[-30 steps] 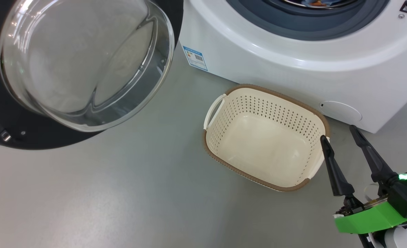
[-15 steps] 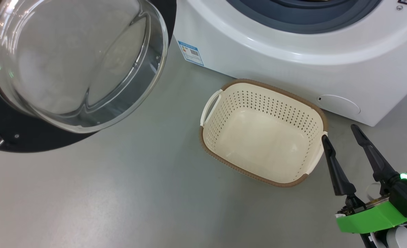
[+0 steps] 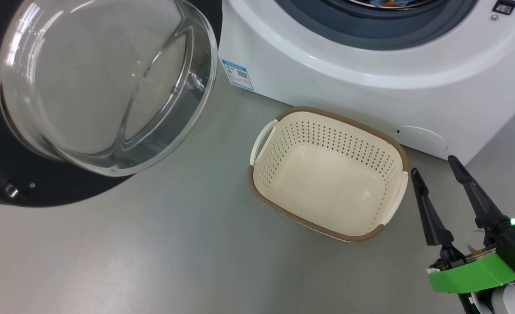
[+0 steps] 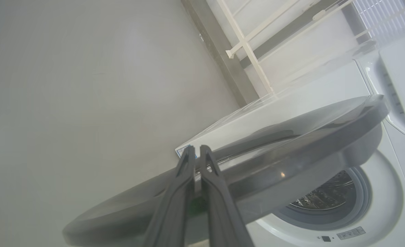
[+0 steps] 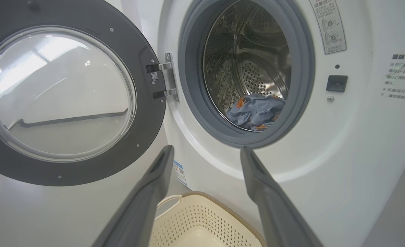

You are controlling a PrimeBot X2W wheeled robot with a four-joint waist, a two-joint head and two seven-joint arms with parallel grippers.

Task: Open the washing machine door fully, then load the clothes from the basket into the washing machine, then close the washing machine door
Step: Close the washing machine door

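Already, clothes [image 5: 255, 111] in washing machine [image 5: 326, 164].

door: washing machine door [image 5: 69, 92] swung wide open, glass facing the camera
load: clothes [image 5: 255, 111] low inside the washing machine [image 5: 326, 154]
below: basket [image 5: 202, 219] between the right gripper [image 5: 206, 150]'s spread fingers

Perhaps laundry room, washing machine [image 5: 326, 154], grey floor [image 3: 153, 253]

On the washer [image 5: 353, 144] front, near its right edge, grey Chinese text [image 5: 403, 77] is headed "温馨提示"; the blue label [image 3: 238, 75] is too small to read.
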